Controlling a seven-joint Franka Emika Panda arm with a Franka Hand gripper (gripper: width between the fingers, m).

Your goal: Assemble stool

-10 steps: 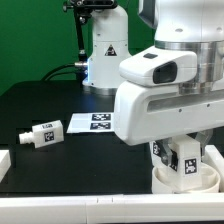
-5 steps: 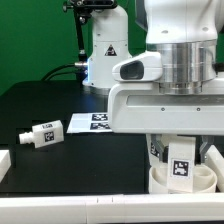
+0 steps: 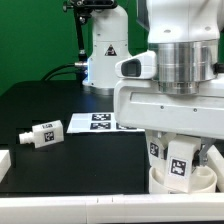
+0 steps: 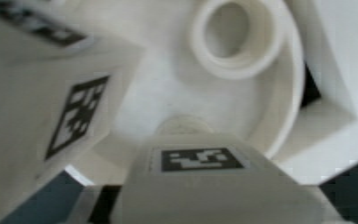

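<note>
The white seat ring [image 3: 160, 183] lies at the front on the exterior view's right, open side up. One tagged leg [image 3: 156, 149] stands in it. My gripper [image 3: 180, 160] is right above the ring and shut on a second tagged leg [image 3: 181, 168], held upright with its lower end inside the ring. In the wrist view this leg [image 4: 197, 165] fills the space between my jaws [image 4: 197, 208], over the seat's inner face [image 4: 158, 85] with a round socket [image 4: 238, 35]. A third leg [image 3: 42, 134] lies loose on the black table on the exterior view's left.
The marker board [image 3: 92, 122] lies flat behind the middle of the table. A white robot base [image 3: 105, 55] stands at the back. White blocks sit at the front left edge [image 3: 4, 163] and beside the seat on the right [image 3: 214, 157].
My hand has twisted about its upright axis over the seat ring, and the held leg's tag turned with it. The seat, the loose leg and the marker board have stayed put.
</note>
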